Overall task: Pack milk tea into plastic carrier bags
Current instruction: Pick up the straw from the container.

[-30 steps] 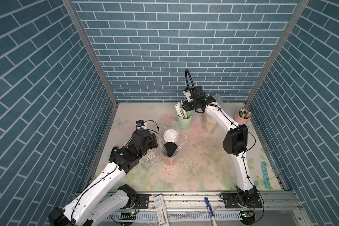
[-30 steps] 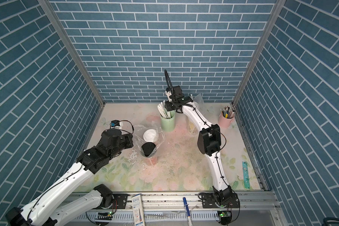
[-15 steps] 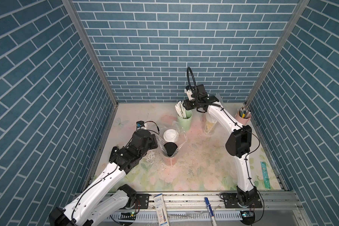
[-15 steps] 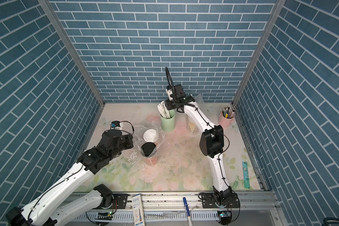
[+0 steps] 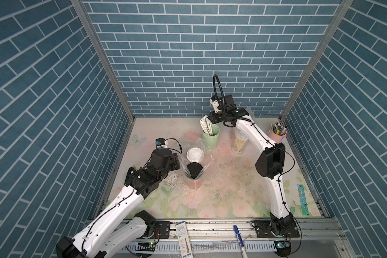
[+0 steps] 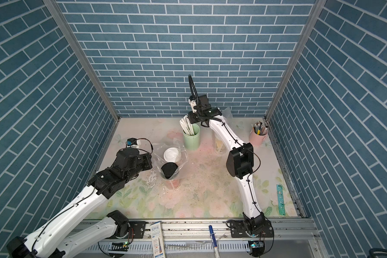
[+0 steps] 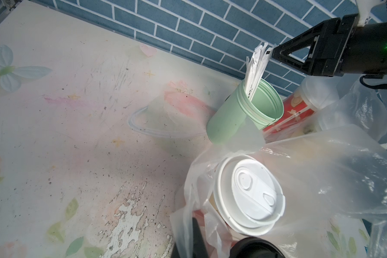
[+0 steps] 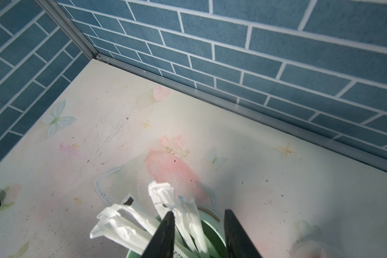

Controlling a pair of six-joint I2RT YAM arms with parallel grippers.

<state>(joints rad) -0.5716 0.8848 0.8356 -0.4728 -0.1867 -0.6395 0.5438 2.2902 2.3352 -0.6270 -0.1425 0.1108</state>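
Milk tea stands bagged at frame centre in a top view, white-lidded cup [image 5: 195,154] beside black-lidded cup [image 5: 194,169], with the left gripper [image 5: 177,162] clenched on the rim of the carrier bag [image 5: 208,156], probably to hold it open. Upper centre there, the right gripper [image 8: 198,213] gapes astride wrapped straws [image 5: 206,126], apparently to pick one.

Black lid [image 7: 254,248] mostly out of frame
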